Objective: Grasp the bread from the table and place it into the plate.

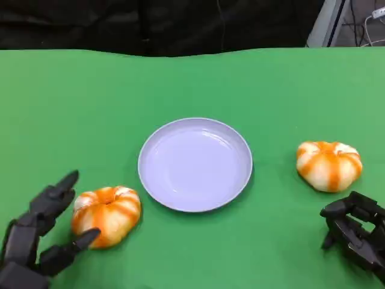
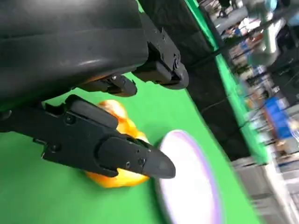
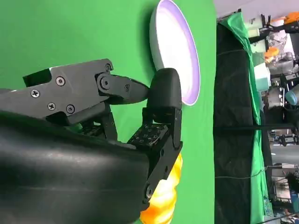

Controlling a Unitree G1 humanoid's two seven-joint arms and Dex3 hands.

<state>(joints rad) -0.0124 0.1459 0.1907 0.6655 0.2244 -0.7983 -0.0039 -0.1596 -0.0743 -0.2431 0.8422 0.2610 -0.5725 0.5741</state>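
Two buns are lying on the table (image 1: 72, 96), one either side of the bare plate (image 1: 195, 164). The left hand (image 1: 39, 232) is spreading its fingers around the left bun (image 1: 107, 215), seemingly closing in to grasp. The right hand (image 1: 356, 232) is sitting curled on nothing just beside the right bun (image 1: 328, 165), probably idling.

No legible text, label, brand, number or sign is found in any view. The plate (image 1: 195, 164), both bread rolls and the green tabletop (image 1: 90, 108) bear no markings. Background items at the upper right of the wrist views are too blurred to read.
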